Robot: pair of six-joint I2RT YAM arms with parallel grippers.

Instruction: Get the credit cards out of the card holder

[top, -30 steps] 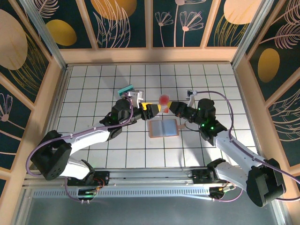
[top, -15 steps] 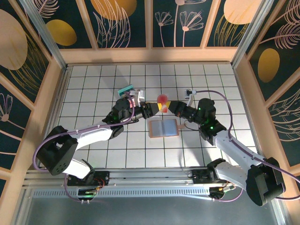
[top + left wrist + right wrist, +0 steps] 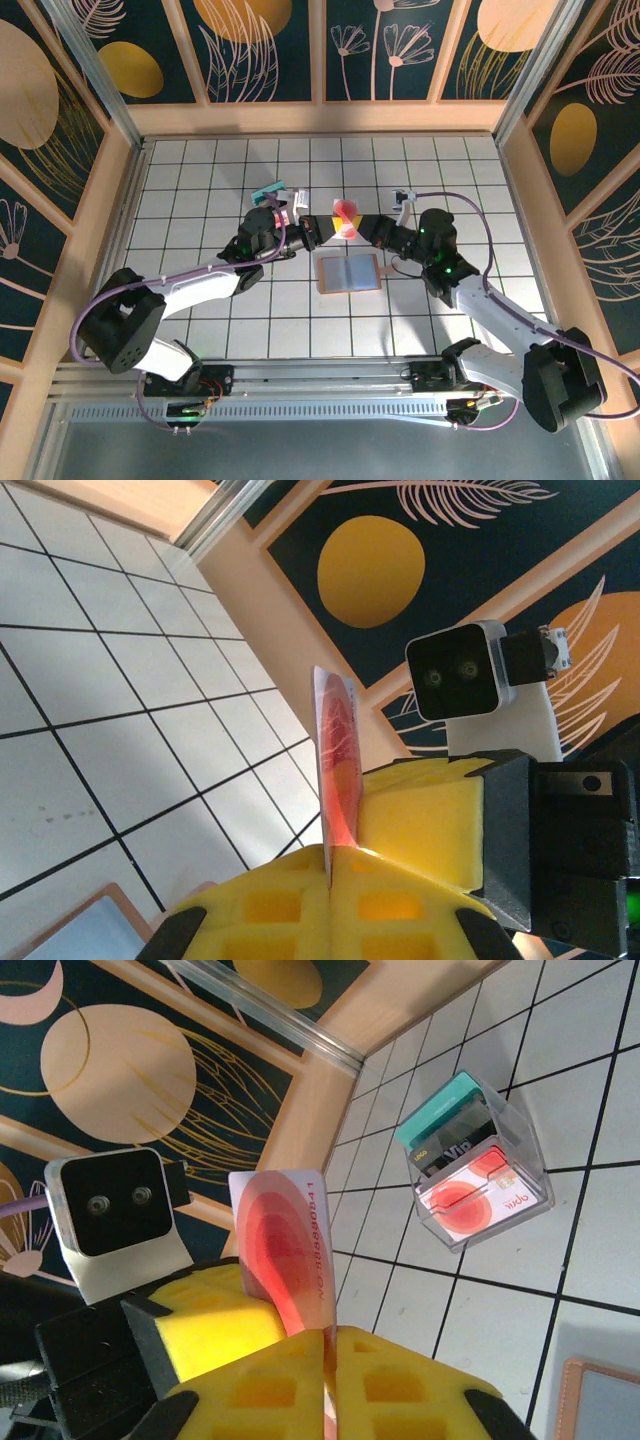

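Here the card holder (image 3: 349, 272) lies open and flat on the white tiled counter (image 3: 200, 180), near the middle, with its blue-grey inside facing up and its salmon-tan edge showing all round. Nothing touches it. Just to its far side, above the counter, the two arms meet tip to tip over a red card (image 3: 346, 213), which stands upright between them. The left end effector (image 3: 331, 229) comes in from the left and is clamped on this card: in the left wrist view its two yellow pads are pressed together, and the card rises edge-on straight out of the seam between them. The right end effector (image 3: 359, 227) comes in from the right. In the right wrist view the card's lower edge sits in a thin dark slit between its yellow pads, with the card's red rings and a row of printed digits facing the camera. The pads lie close on both sides, but I cannot tell whether they press the card or stand just off it. Farther left, on the far side of the left arm, a small clear box (image 3: 475, 1165) rests on the counter. It holds a teal card, a black card and a white-and-red card stacked side by side.
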